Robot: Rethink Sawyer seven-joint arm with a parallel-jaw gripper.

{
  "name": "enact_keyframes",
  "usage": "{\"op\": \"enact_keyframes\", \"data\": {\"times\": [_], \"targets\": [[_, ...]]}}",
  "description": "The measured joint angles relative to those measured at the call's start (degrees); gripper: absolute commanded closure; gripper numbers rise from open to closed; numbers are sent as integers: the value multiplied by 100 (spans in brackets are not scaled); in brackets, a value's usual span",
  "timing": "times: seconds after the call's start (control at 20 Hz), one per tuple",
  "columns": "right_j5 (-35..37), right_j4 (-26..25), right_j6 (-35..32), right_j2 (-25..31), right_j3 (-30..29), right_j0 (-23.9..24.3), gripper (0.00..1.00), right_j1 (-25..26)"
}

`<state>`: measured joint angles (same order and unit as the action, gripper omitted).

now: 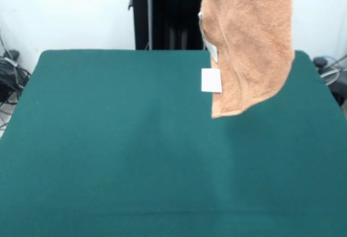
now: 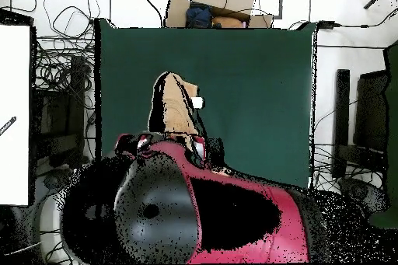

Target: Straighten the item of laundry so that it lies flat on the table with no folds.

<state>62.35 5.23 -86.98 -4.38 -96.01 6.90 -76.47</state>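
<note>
The green desk (image 1: 108, 155) fills my front view. From overhead the red and black arm (image 2: 225, 215) bulks large, and my hand is clenched on the towel. The peach towel (image 1: 249, 42) hangs down from above the front view's top edge, off the desk, draped in a long fold with its lower corner dangling free. Its white labels (image 1: 211, 79) hang along the towel's edge facing the pedestal side.

No legible text; towel (image 1: 246, 42) label (image 1: 211, 79) blank white.
</note>
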Motion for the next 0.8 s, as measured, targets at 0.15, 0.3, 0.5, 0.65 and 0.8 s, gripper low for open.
{"op": "enact_keyframes", "data": {"times": [0.15,0.3,0.5,0.65,0.8], "targets": [[-282,11,0,-3,-385,59,100,-193],[-520,54,1,-5,-715,99,100,-361],[-779,177,52,-13,-1142,181,100,-591],[-868,210,109,-15,-1325,216,100,-699],[-914,210,201,-20,-1573,259,100,-868]]}}
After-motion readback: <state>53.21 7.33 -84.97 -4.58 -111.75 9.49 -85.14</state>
